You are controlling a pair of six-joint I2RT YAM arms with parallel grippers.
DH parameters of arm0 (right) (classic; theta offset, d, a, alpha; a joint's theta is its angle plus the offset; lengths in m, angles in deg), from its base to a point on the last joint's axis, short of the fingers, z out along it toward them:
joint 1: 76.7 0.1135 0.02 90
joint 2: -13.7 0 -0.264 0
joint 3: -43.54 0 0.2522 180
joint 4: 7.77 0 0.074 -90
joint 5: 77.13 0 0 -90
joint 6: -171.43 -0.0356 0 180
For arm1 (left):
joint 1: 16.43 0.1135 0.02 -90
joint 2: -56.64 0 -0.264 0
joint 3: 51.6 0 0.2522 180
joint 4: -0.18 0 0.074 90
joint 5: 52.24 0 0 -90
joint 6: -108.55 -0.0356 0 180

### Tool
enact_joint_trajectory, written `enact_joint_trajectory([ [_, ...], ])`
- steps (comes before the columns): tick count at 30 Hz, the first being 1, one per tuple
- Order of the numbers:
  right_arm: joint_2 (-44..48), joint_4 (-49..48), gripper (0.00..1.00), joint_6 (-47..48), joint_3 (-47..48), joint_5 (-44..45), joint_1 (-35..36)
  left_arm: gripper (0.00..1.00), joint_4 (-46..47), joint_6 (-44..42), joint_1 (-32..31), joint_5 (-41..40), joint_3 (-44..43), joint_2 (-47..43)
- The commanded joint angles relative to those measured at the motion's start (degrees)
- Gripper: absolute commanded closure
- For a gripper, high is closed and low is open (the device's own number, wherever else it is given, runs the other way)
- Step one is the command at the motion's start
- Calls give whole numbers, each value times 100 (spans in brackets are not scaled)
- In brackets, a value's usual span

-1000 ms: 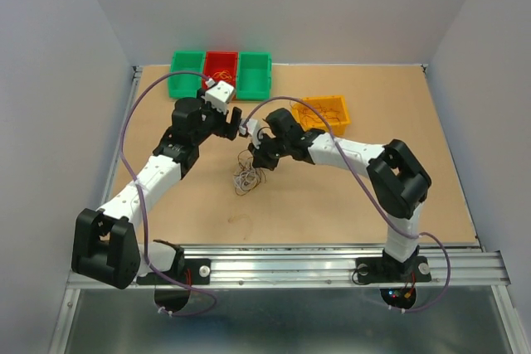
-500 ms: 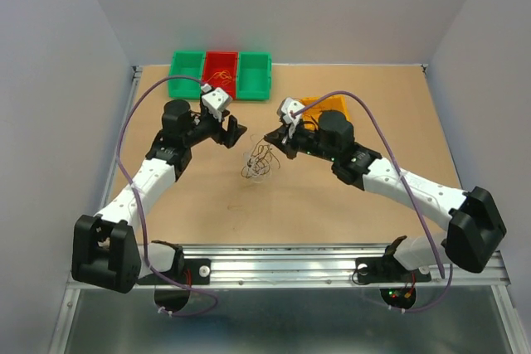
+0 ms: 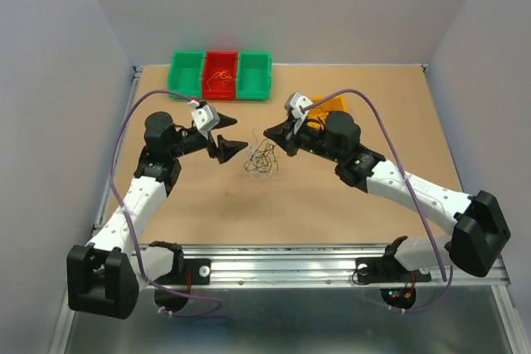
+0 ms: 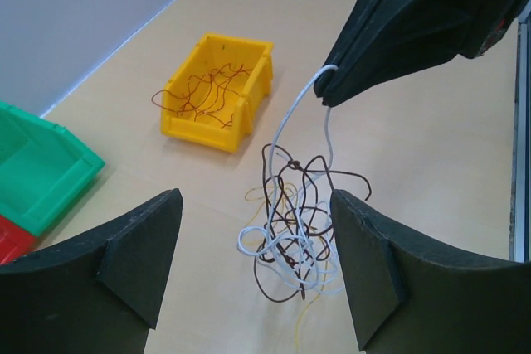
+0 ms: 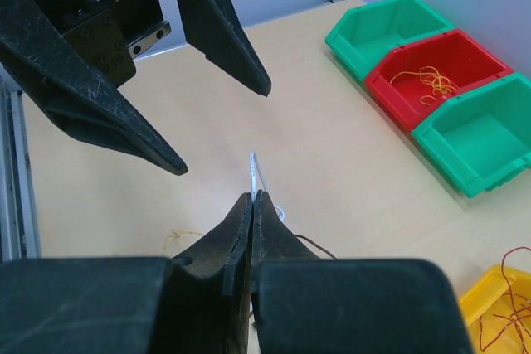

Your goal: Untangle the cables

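The cables [image 3: 261, 157] are a small tangle of white, dark brown and yellowish wires at mid-table. In the left wrist view the tangle [image 4: 294, 230] dangles from a white cable [image 4: 286, 126], and its lowest loops are at or just above the tabletop. My right gripper [image 3: 267, 134] is shut on the top loop of that white cable [image 5: 253, 167], which sticks out past its tips [image 5: 253, 196]. My left gripper [image 3: 242, 134] is open just left of the tangle and holds nothing. Its fingers [image 4: 141, 246] frame the tangle from the near side.
Green [image 3: 187, 75], red [image 3: 221, 75] and green [image 3: 254, 75] bins stand in a row at the back. The red one [image 5: 436, 72] holds orange wires. A yellow bin [image 4: 217, 93] with reddish-brown wires sits behind the right arm.
The right gripper has swung right and up, lifting the tangle by the white cable. The left arm has moved a little toward the near side with its jaws still open.
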Motion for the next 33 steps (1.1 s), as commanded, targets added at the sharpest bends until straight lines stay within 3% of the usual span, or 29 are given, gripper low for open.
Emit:
enact_joint_trajectory([
  [1, 27, -387, 99, -137, 201, -387, 40, 17, 464, 15, -20, 348, 85, -184],
  [13, -298, -185, 99, -164, 527, -863, 101, 19, 368, -186, -459, -373, 41, 123],
  [16, -325, -202, 100, -172, 544, -863, 110, 34, 210, -318, -626, -582, -20, 185],
  [17, -333, -202, 100, -164, 553, -898, 128, 50, 183, -388, -670, -653, -29, 194],
  [20, -386, -202, 99, -163, 562, -916, 145, 74, 130, -459, -767, -760, -38, 203],
  [21, -395, -202, 99, -155, 562, -907, 145, 93, 104, -485, -802, -768, -47, 194],
  [22, -412, -202, 100, -155, 588, -855, 154, 100, 34, -521, -863, -777, -64, 185],
  [27, -579, -202, 99, -84, 597, -451, 163, 100, -213, -540, -943, -777, -196, 63],
  [29, -658, -263, 79, -23, 562, -118, 154, 100, -221, -407, -943, -1005, -284, -157],
  [33, -966, -623, 68, -58, 492, 147, 154, 100, -545, -82, -951, -1287, -810, -333],
])
